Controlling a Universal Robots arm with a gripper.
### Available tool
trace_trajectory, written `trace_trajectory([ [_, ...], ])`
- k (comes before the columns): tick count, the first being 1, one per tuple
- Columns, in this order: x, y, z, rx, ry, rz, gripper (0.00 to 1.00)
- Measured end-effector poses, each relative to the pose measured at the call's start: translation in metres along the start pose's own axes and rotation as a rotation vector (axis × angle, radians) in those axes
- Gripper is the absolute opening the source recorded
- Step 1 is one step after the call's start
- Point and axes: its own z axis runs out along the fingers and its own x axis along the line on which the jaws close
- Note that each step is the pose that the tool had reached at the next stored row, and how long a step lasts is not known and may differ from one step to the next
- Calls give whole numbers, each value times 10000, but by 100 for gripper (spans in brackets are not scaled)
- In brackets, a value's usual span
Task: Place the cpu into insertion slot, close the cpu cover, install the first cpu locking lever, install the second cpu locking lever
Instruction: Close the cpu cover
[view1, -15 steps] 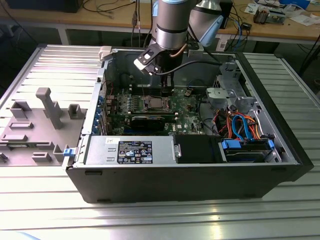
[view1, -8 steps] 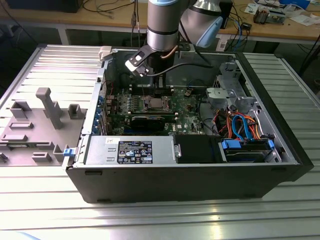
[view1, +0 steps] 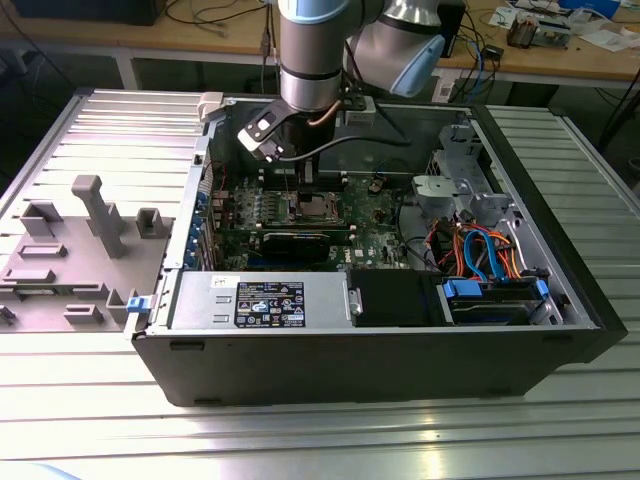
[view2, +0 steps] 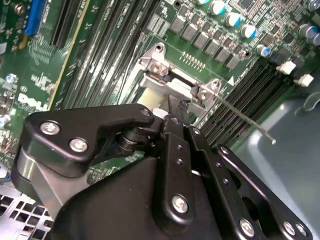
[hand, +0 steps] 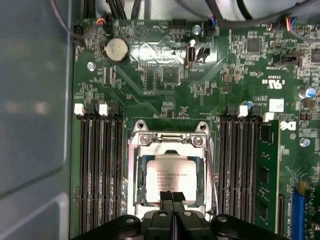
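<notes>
Silver ribbed worktop (view1: 90, 440) carries an open black case (view1: 380, 365) in the exterior view. The arm (view1: 315, 50) reaches down into the case from above. Its hand (view1: 309, 188) hangs low over the slot (view1: 322, 210) on the green board (view1: 375, 225). A grey tray (view1: 70, 250) of fixtures lies outside the case, at the exterior view's left. Blue and orange cables (view1: 480, 250) bunch inside the case at the exterior view's right.

In the second wrist view the hand's black body is nearest the camera, and the slot's silver hinged end shows just past it. A thin wire lever (view2: 245, 120) juts from one corner of the slot. It slants free above the black memory slots (view2: 250, 95).

In the first wrist view the cpu (hand: 170, 177) lies flat in the slot. Its pale metal top shows through the window of the cover (hand: 134, 175), which lies flat around it. The fingertips (hand: 166, 199) are pressed together with no gap, and nothing shows between them. They sit over the cpu's edge nearest the hand; whether they touch it I cannot tell. The lever runs as a thin wire along one side of the slot. Memory slots flank the slot on both sides. A round battery (hand: 116, 49) sits well apart, beyond the slot.
</notes>
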Motion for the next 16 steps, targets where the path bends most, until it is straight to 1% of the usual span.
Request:
trace_trajectory([
  [1,1,-22,18,-1,18,1,11],
  [4,2,-46,45,-3,46,1,11],
  [8,2,-52,94,-3,50,0,11],
  [10,0,-54,111,4,41,0,11],
  [14,2,-58,122,-1,54,0,11],
  [16,4,-59,108,-11,71,1,11],
])
